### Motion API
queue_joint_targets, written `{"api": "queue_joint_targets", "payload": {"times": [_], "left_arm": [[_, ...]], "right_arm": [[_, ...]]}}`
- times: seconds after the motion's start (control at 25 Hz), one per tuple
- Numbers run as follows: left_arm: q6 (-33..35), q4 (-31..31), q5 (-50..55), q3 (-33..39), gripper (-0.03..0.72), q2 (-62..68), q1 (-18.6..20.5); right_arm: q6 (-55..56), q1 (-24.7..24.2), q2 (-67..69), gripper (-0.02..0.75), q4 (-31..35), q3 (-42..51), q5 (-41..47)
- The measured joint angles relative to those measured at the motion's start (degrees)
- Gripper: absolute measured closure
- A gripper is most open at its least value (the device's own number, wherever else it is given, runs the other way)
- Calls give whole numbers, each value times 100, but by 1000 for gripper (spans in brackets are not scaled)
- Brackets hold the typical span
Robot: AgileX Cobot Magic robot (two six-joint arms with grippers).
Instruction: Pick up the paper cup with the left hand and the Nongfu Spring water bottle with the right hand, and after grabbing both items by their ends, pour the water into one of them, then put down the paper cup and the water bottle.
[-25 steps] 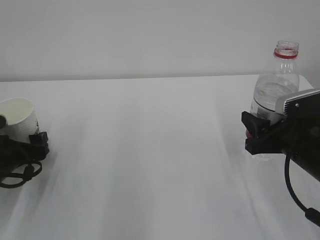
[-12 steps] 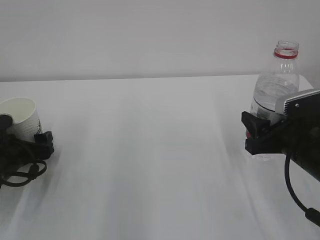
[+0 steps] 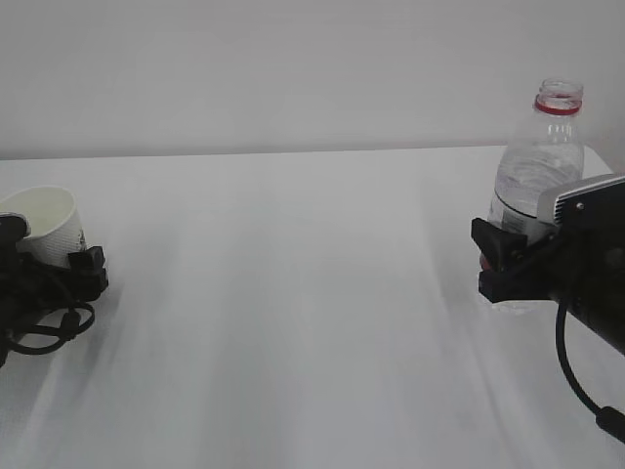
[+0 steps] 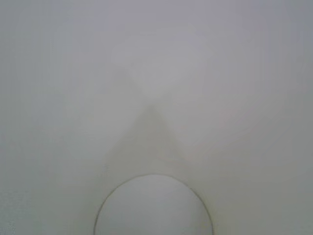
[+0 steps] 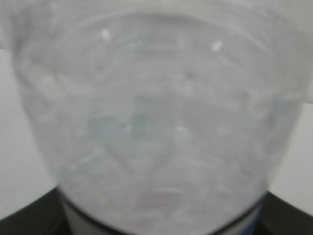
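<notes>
The white paper cup (image 3: pixel 44 223) sits at the far left, mouth up and leaning slightly. My left gripper (image 3: pixel 49 256) surrounds its lower part, with one black finger (image 3: pixel 88 269) in front of it. How tightly the jaws press cannot be seen. The left wrist view looks straight into the cup's cream inside (image 4: pixel 154 98), and no fingers show there. The clear Nongfu Spring water bottle (image 3: pixel 542 171) stands upright at the right, uncapped, with a red neck ring. My right gripper (image 3: pixel 503 262) is shut on its lower body. The bottle (image 5: pixel 156 122) fills the right wrist view. I cannot make out the water level.
The white table (image 3: pixel 293 313) stretches between the two arms, and its far edge meets a plain wall. The right arm's black cable (image 3: pixel 576 381) hangs near the front right corner. The cup is close to the table's left edge.
The left gripper and the cup have shifted a little to the right, and the cup still leans. The bottle and the right gripper have not moved.
</notes>
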Motion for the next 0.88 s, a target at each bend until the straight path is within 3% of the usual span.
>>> {"api": "queue_joint_targets", "payload": {"times": [0.4, 0.88], "left_arm": [[0, 0, -9, -12, 149, 0, 0], [0, 140, -11, -12, 154, -12, 0]], "right_arm": [[0, 0, 0, 271, 0, 0, 0], [-177, 0, 0, 271, 0, 0, 0]]}}
